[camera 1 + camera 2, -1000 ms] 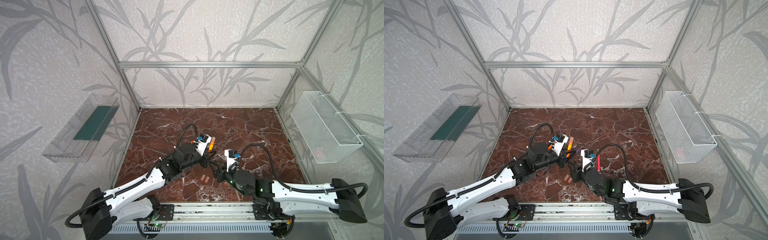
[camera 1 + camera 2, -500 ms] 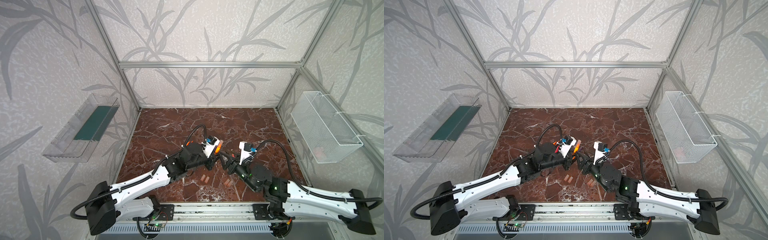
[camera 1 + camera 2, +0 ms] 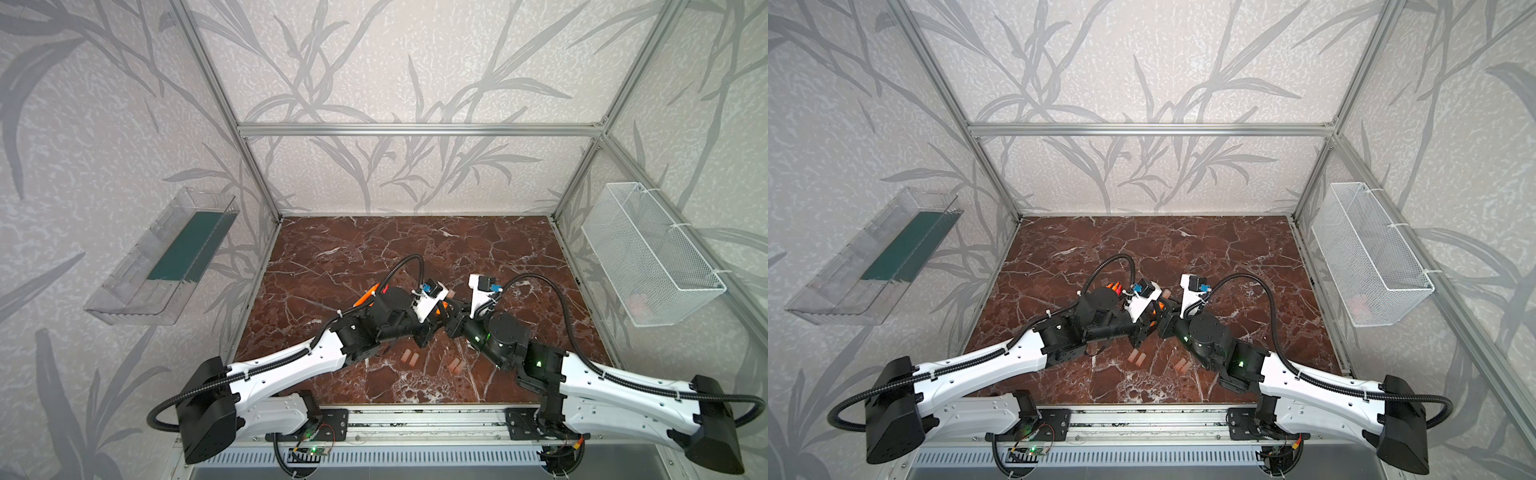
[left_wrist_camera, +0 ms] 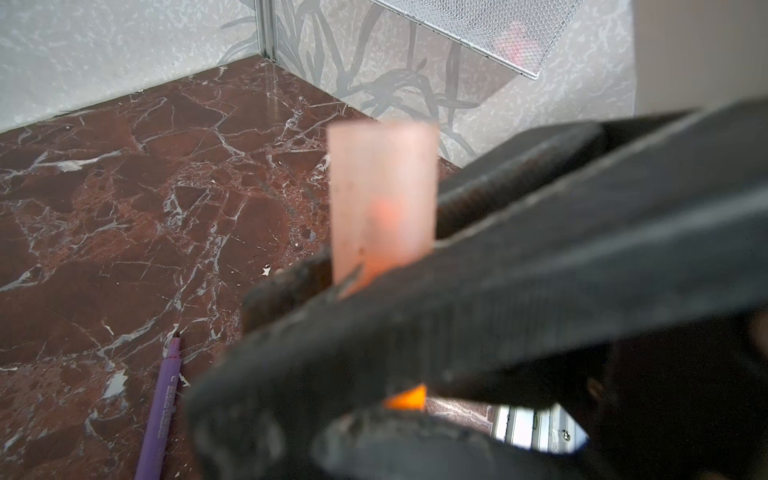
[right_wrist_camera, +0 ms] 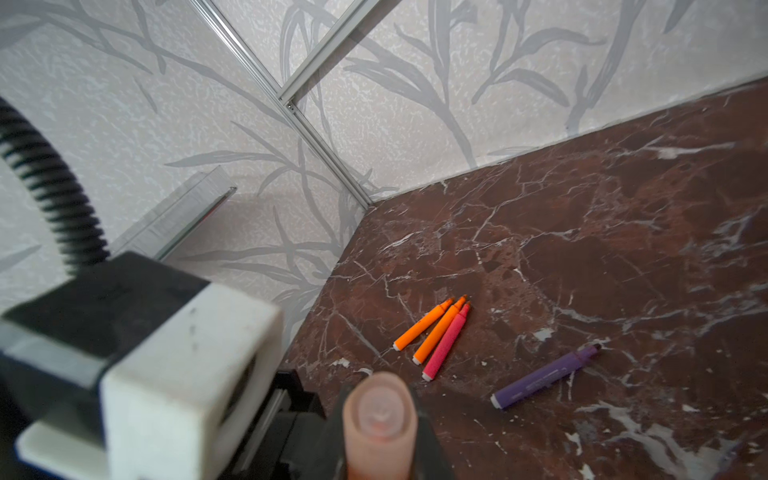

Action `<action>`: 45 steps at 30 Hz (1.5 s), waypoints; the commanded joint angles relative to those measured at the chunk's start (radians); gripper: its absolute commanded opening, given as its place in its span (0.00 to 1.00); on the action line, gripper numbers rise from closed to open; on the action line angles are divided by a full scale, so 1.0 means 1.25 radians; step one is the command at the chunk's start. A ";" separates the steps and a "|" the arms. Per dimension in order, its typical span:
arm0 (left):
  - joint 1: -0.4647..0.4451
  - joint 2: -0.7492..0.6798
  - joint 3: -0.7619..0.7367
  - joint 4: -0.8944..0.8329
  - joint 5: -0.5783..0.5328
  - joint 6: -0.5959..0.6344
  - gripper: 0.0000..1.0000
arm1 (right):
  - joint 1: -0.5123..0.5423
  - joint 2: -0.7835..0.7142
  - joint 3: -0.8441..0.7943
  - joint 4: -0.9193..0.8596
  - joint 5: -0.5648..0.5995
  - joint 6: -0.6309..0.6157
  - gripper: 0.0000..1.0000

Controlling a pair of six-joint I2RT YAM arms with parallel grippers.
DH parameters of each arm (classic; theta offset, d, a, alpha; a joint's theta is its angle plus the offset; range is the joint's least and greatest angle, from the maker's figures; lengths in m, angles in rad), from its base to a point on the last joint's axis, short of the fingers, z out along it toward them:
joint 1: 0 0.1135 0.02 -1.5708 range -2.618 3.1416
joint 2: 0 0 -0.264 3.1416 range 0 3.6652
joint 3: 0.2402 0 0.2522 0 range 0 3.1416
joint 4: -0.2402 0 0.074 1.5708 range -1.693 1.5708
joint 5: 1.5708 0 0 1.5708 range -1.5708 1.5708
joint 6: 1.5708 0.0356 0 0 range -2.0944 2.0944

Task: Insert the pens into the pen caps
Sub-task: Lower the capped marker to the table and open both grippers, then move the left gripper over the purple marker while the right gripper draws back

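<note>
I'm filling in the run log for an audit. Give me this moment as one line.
step: capping | left gripper: shut on orange pen | right gripper: shut on pen cap, tip inside | lying loose: four caps, four uncapped pens

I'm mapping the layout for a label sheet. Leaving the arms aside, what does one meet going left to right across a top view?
Clear wall tray → orange pens, partly hidden → pair of pen caps → second pair of pen caps → white wire basket.
</note>
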 commanded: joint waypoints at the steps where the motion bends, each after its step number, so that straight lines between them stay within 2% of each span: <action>1: -0.005 -0.003 0.033 0.005 0.016 0.020 0.05 | -0.017 -0.007 -0.019 -0.010 0.012 0.016 0.10; 4: -0.005 -0.019 0.020 0.014 -0.012 0.015 0.19 | -0.028 -0.023 -0.025 -0.065 0.033 0.026 0.05; 8: -0.003 -0.064 -0.014 0.030 -0.111 0.015 0.37 | -0.056 -0.047 -0.028 -0.164 0.061 0.036 0.01; 12: 0.024 -0.101 -0.032 0.019 -0.248 -0.008 0.46 | -0.112 -0.025 -0.009 -0.268 0.050 0.041 0.00; 15: 0.070 -0.122 -0.050 0.016 -0.318 -0.046 0.51 | -0.147 0.044 0.020 -0.326 0.015 0.038 0.00; 21: 0.175 -0.136 -0.065 -0.045 -0.444 -0.152 0.58 | -0.181 0.260 0.146 -0.422 -0.054 0.002 0.00; 26: 0.212 -0.108 -0.035 -0.125 -0.518 -0.196 0.61 | -0.210 0.399 0.236 -0.491 -0.074 -0.025 0.00; 33: 0.226 -0.056 0.006 -0.174 -0.522 -0.207 0.61 | -0.273 0.549 0.342 -0.602 -0.116 -0.080 0.00; 39: 0.228 -0.022 0.026 -0.193 -0.516 -0.209 0.61 | -0.317 0.601 0.381 -0.660 -0.142 -0.125 0.00; 45: 0.228 -0.004 0.040 -0.208 -0.516 -0.209 0.61 | -0.339 0.659 0.381 -0.671 -0.136 -0.138 0.08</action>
